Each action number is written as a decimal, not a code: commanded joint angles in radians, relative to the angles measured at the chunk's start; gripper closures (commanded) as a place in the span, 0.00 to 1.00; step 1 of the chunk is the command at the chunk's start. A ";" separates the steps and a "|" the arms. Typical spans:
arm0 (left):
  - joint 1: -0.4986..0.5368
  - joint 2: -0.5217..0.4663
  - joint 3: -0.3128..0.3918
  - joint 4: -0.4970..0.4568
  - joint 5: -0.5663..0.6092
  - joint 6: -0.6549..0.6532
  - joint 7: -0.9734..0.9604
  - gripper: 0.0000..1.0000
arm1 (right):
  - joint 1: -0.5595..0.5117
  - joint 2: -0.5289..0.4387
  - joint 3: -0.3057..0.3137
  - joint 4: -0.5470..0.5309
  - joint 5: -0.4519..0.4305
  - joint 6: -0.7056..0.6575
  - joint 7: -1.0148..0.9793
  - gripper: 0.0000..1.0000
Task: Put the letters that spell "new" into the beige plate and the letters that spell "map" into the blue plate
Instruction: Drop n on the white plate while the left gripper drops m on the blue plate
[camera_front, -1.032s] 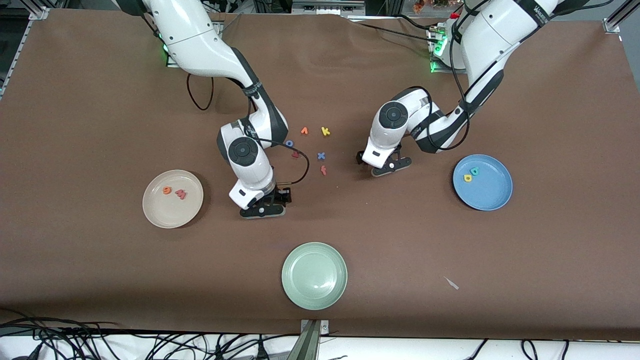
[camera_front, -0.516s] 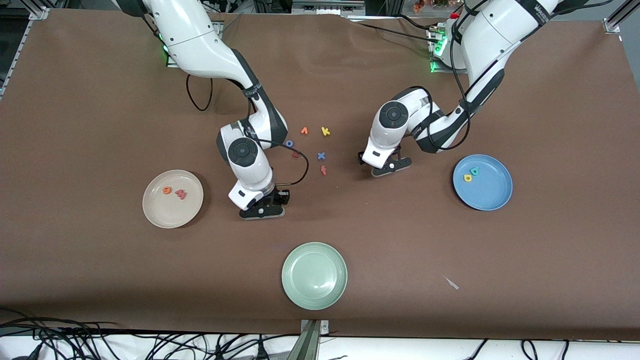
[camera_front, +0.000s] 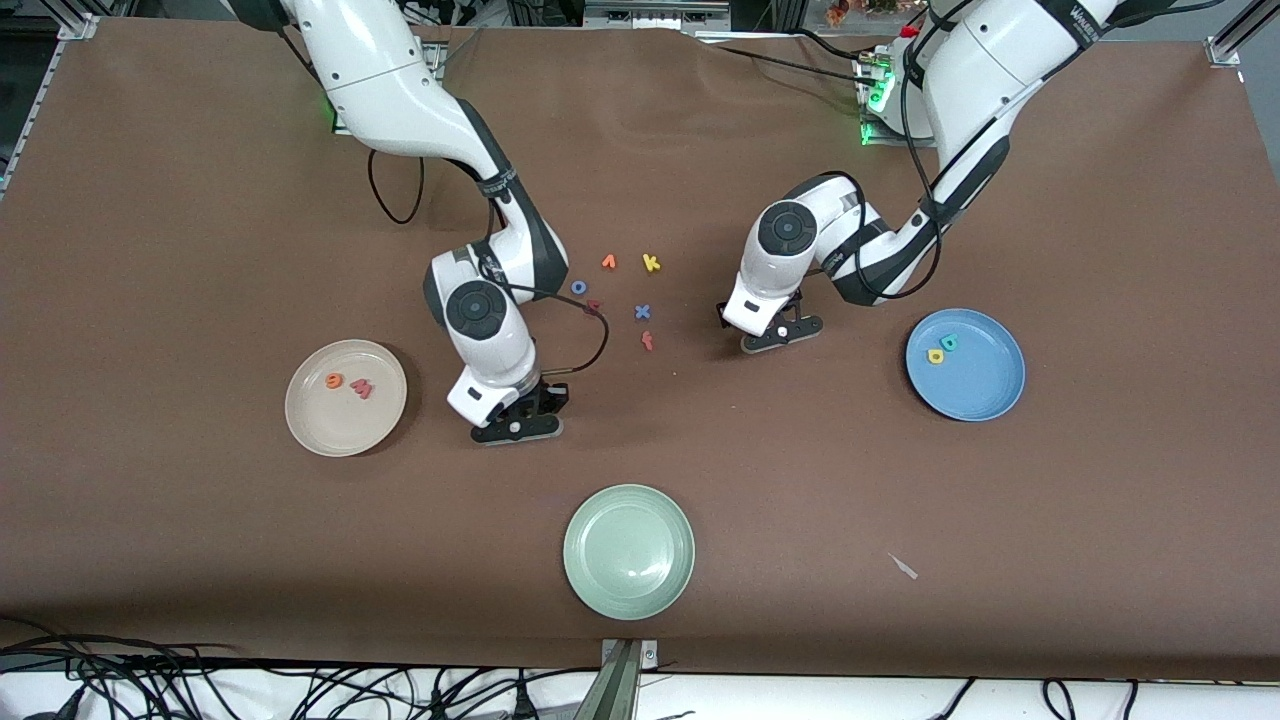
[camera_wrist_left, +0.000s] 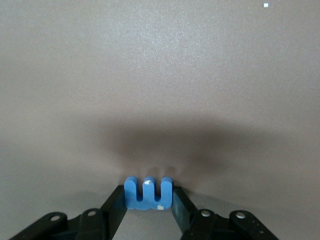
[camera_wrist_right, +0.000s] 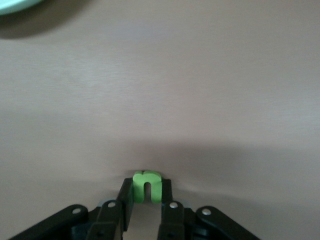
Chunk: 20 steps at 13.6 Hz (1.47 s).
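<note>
I have both pickups made mid-table, left gripper (camera_wrist_left: 148, 210) jaws clamped on the blue foam "m" (camera_wrist_left: 148, 194), right gripper (camera_wrist_right: 146, 207) on the green foam "n" (camera_wrist_right: 146, 186); next, lift toward the sky-blue plate (camera_front: 985, 395) and cream-beige plate (camera_front: 318, 425).

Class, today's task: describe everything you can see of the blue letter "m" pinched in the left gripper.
The blue letter "m" is a small, chunky piece that looks like matte foam, plain sky blue with a couple of pale flecks. Three rounded legs joined by a bar show in the left wrist view, the legs pointing away from the camera. It sits between the left gripper's two black fingers, which press its outer sides, just over the brown table cover, where it casts a soft shadow. Nothing else touches it.
</note>
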 joint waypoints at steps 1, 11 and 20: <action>0.033 0.005 0.002 0.009 0.035 -0.017 0.048 0.74 | -0.025 -0.075 -0.034 -0.001 0.009 -0.135 -0.115 0.79; 0.398 0.000 -0.248 0.171 -0.035 -0.443 0.476 0.77 | -0.046 -0.284 -0.256 -0.394 0.015 -0.060 -0.475 0.78; 0.639 0.015 -0.212 0.244 -0.003 -0.634 1.055 0.00 | -0.048 -0.304 -0.258 -0.418 0.096 -0.062 -0.476 0.40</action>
